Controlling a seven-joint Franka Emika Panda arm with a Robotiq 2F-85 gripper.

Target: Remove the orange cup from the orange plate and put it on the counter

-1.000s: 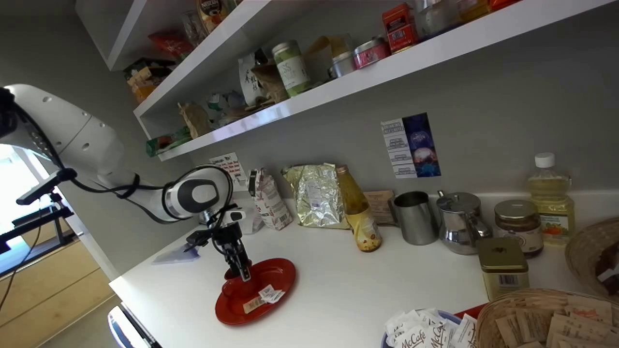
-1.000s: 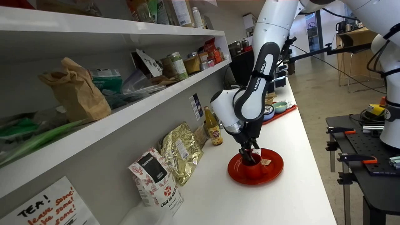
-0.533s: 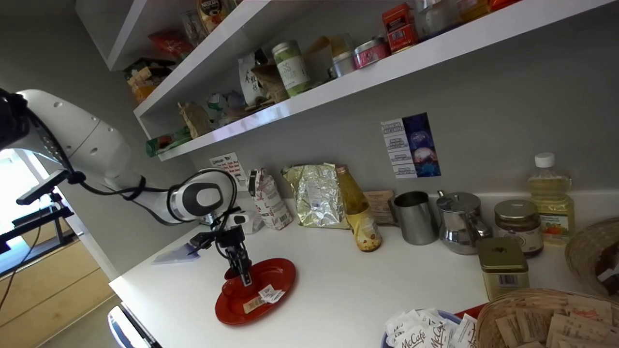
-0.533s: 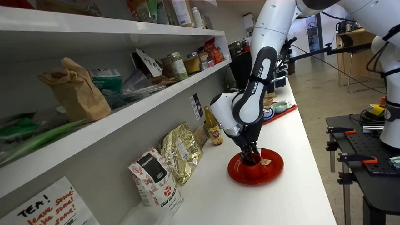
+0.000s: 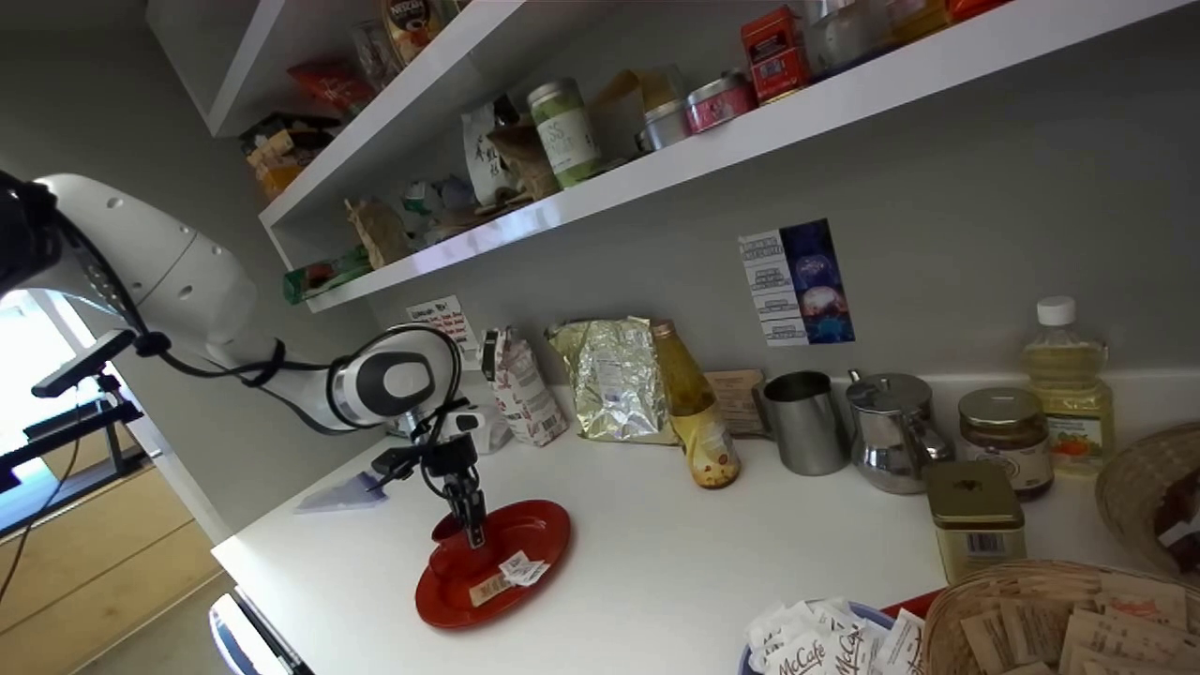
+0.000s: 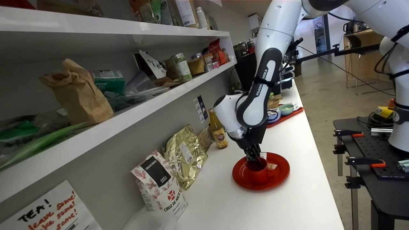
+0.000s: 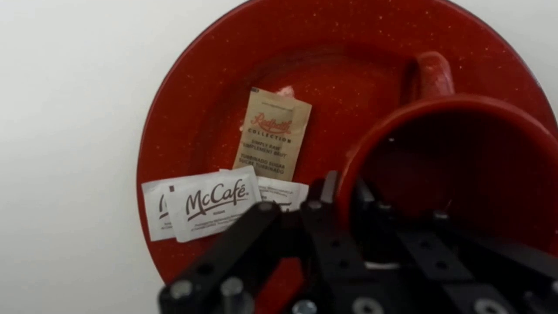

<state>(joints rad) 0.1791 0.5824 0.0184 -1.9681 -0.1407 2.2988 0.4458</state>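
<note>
The orange cup [image 6: 259, 176], red-orange with a handle, stands upright on the orange plate [image 6: 282, 167]; in the wrist view the cup [image 7: 462, 104] fills the right side. My gripper [image 7: 346, 189] is shut on the cup's wall: one finger's pad [image 7: 329, 186] presses from outside and the opposite fingertip lies inside the cup. In both exterior views the gripper [image 5: 475, 538] points down into the cup, partly hiding the rim. Plate and cup are on the white counter [image 6: 303, 204]. The cup's base is hidden in the wrist view.
White sugar packets [image 7: 213, 203] and a brown packet [image 7: 273, 135] lie on the plate beside the cup. Along the wall stand a coffee bag [image 6: 163, 185], a gold foil bag [image 6: 185, 156] and a yellow bottle [image 6: 218, 132]. A shelf [image 5: 581, 206] overhangs the counter.
The fingers, spread apart a second ago, have come together on the cup's wall. The arm has dipped slightly, and the plate with the cup has shifted very slightly.
</note>
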